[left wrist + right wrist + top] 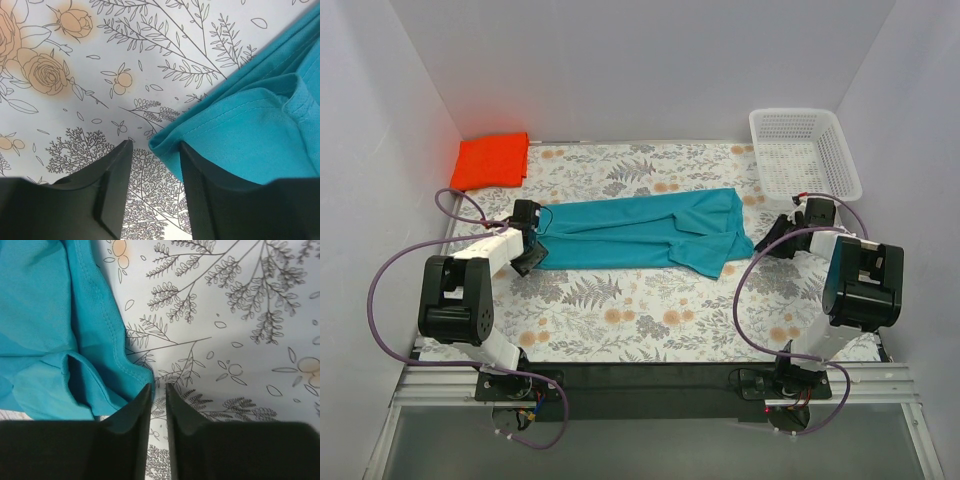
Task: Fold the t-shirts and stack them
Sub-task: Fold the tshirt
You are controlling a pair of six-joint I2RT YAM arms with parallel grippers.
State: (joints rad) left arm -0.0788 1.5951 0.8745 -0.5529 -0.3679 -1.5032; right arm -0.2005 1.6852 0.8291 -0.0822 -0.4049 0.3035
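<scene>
Locate the teal shirt (640, 230) flat across the middle of the worktop (650, 320), long axis running left edge to right edge, with the wider, rumpled end toward the right edge. Locate the orange shirt (492, 160) folded in the far left corner. Note the left hand (155, 144) low at the teal shirt's left end, fingers apart, clamping nothing. Note the right hand (158, 386) low at the right end, fingers nearly together, with bare worktop in the slit.

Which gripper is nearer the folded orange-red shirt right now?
Left. The left gripper is at the teal shirt's left end, just this side of the orange-red shirt in the far-left corner; the right gripper is at the teal shirt's right end, across the table.
</scene>
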